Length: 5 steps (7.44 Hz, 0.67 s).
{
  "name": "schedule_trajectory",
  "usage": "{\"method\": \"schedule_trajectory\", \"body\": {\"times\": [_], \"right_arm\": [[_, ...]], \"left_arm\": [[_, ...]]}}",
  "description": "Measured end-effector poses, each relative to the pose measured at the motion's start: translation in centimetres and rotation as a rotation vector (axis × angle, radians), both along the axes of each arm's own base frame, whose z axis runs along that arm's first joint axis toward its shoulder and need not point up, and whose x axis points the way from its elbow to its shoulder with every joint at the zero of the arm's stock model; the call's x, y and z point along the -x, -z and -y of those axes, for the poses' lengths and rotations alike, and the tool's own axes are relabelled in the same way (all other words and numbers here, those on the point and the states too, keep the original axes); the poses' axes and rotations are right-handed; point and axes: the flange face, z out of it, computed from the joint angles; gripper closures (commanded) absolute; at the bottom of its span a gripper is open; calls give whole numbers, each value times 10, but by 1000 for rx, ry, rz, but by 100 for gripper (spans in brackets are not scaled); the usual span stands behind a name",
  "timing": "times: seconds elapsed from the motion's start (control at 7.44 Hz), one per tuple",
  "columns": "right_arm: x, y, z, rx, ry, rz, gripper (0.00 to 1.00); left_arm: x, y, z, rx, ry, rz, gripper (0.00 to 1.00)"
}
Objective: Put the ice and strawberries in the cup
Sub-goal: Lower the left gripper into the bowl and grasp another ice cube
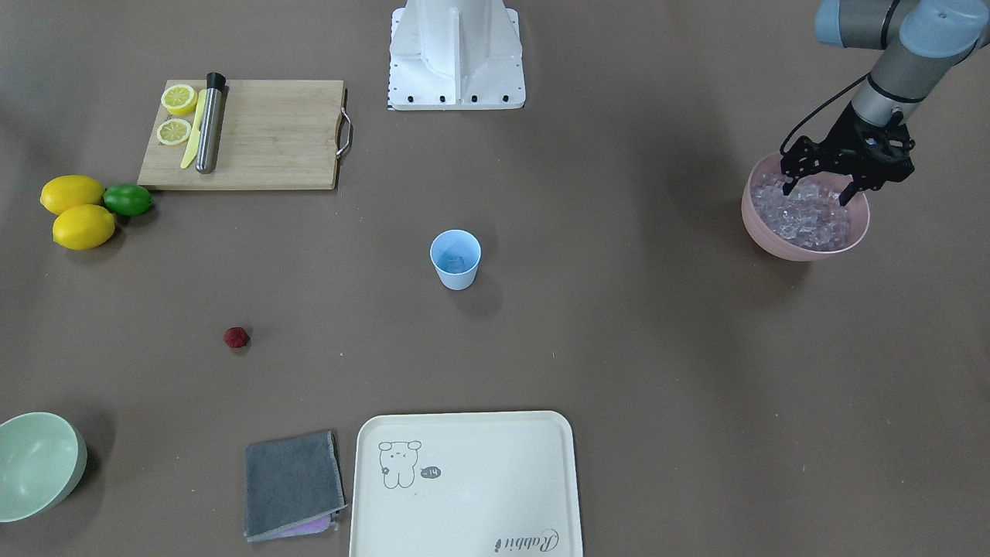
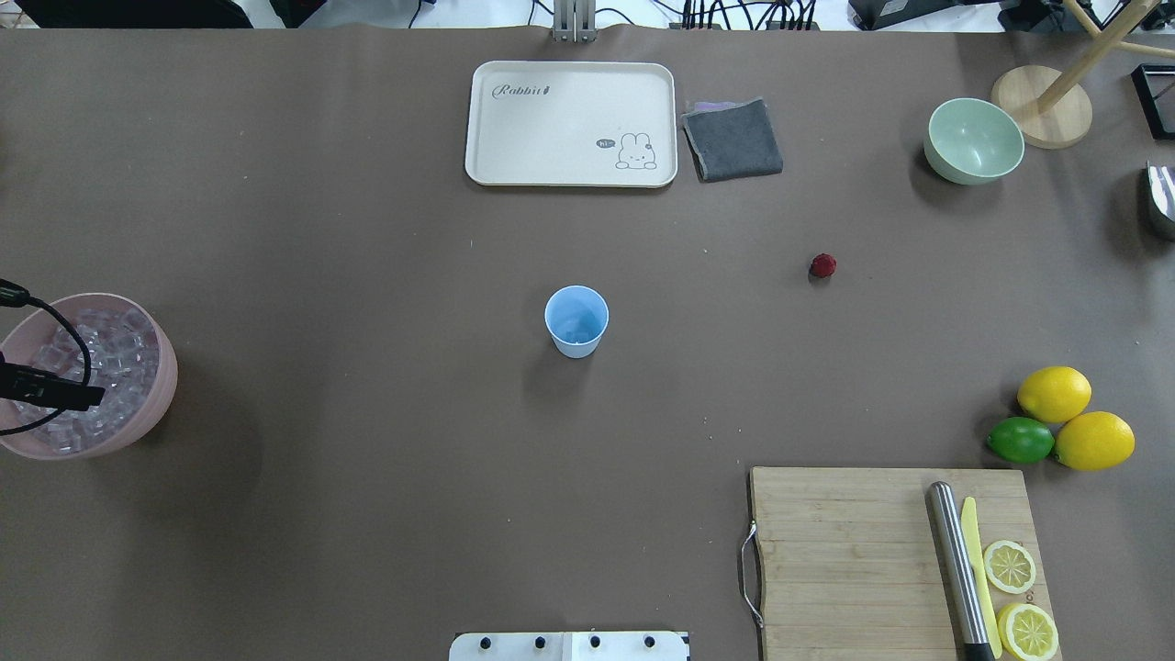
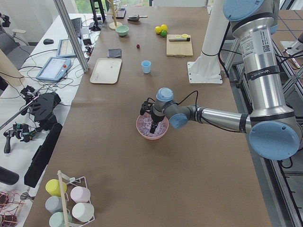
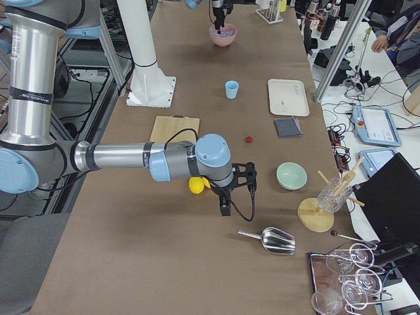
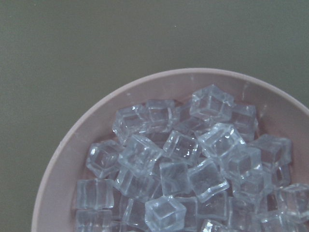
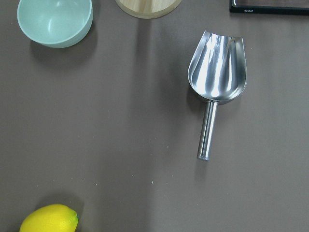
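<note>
The light-blue cup (image 1: 455, 259) (image 2: 576, 321) stands upright at the table's middle, with a faint glassy shape at its bottom. A pile of ice (image 1: 804, 218) (image 5: 193, 164) fills the pink bowl (image 1: 804, 252) (image 2: 158, 386) at the robot's left end. My left gripper (image 1: 820, 189) hangs open right over the ice, fingers spread and holding nothing. The dark-red strawberry (image 1: 236, 337) (image 2: 822, 266) lies alone on the table, on the robot's right of the cup. My right gripper (image 4: 226, 203) shows only in the exterior right view, low over the table near the lemons; it is open.
A cutting board (image 2: 886, 560) carries lemon halves, a knife and a steel muddler. Two lemons and a lime (image 2: 1021, 440) lie beside it. A cream tray (image 2: 569, 174), a grey cloth (image 2: 732, 140) and a green bowl (image 2: 973, 140) sit along the far side. A metal scoop (image 6: 217, 67) lies under the right wrist.
</note>
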Motion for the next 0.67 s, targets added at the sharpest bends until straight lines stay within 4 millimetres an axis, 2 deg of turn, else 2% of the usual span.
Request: {"method": "schedule_trajectory", "body": {"times": [0.4, 0.67], "right_arm": [[0, 0, 0, 1, -1, 0, 0], [0, 0, 0, 1, -1, 0, 0]], "left_arm": [[-4, -1, -2, 1, -9, 1, 3], [-5, -1, -3, 1, -14, 2, 10]]}}
